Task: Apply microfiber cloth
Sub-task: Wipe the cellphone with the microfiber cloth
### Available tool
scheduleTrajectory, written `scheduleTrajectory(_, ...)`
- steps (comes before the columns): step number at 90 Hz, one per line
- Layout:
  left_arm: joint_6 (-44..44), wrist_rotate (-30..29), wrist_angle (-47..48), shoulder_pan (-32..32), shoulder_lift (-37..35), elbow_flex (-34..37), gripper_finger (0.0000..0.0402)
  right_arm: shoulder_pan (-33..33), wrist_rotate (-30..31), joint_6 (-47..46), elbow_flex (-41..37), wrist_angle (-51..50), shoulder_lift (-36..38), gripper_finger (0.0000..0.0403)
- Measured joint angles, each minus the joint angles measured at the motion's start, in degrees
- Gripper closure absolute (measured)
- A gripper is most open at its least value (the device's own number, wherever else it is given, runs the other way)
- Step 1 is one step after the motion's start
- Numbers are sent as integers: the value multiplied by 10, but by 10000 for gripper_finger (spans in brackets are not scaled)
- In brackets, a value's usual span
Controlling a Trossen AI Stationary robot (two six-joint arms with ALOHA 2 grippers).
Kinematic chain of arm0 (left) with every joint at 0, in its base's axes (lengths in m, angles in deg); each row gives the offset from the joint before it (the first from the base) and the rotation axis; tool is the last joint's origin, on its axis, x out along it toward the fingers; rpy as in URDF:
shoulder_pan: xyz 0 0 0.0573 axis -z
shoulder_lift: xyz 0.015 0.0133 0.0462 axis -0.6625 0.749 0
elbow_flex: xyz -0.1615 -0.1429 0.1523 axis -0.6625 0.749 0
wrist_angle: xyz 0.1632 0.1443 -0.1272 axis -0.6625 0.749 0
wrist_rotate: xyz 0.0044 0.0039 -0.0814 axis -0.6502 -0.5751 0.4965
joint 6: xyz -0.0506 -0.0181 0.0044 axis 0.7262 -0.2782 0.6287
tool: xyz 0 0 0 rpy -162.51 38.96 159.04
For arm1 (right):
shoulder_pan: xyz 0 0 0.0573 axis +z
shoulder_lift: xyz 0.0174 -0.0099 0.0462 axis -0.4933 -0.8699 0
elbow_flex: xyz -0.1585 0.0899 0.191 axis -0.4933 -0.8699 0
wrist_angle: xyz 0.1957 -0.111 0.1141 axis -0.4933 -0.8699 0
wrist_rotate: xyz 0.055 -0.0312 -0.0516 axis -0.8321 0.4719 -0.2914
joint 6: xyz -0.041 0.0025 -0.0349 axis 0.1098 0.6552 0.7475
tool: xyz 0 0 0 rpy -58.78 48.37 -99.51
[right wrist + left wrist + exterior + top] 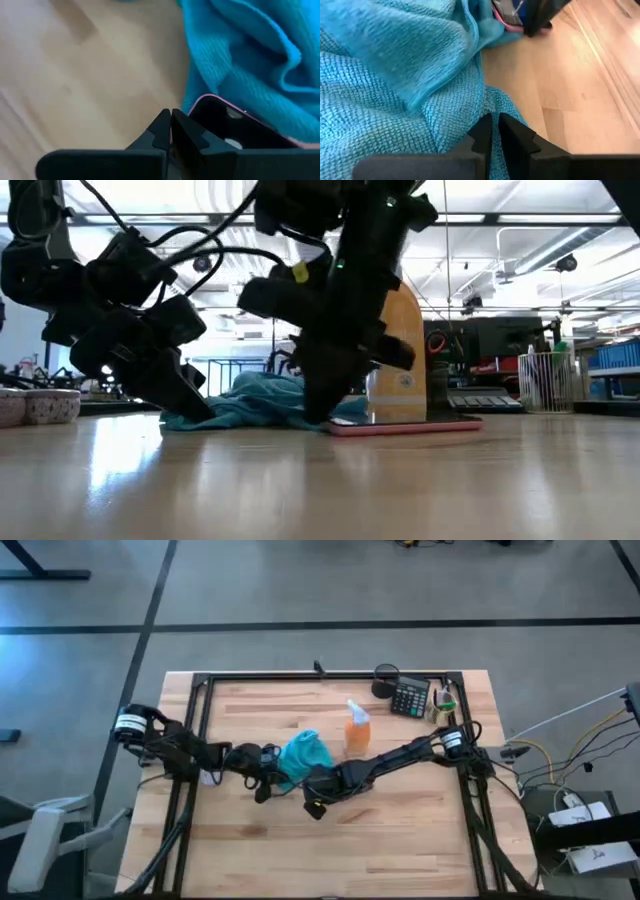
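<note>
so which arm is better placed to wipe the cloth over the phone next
Left, probably. Its claw is nearly shut on a fold of the soft turquoise microfiber cloth, so it can drag it. The right claw is closed at the corner of the black pink-edged phone slab, likely steadying it.

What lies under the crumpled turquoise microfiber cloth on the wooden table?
Part of a black phone-like slab with a pink edge shows from beneath the turquoise microfiber cloth; the rest is covered. Elsewhere only the wooden table shows.
</note>
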Motion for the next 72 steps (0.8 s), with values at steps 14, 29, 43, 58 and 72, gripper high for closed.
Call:
scheduleTrajectory(14,0,0,0,0,0,0,381,0,2,-15,0,-66,5,403)
scheduleTrajectory(29,0,0,5,0,0,0,381,1,28,-24,-1,-152,33,403)
scheduleTrajectory(43,-2,0,18,0,-1,0,381,1,56,-46,-1,-218,44,403)
scheduleTrajectory(58,-2,-12,18,0,-1,1,381,-1,80,-19,-1,-164,44,403)
scheduleTrajectory(72,1,-24,16,0,-1,0,381,-24,134,0,-3,-160,31,403)
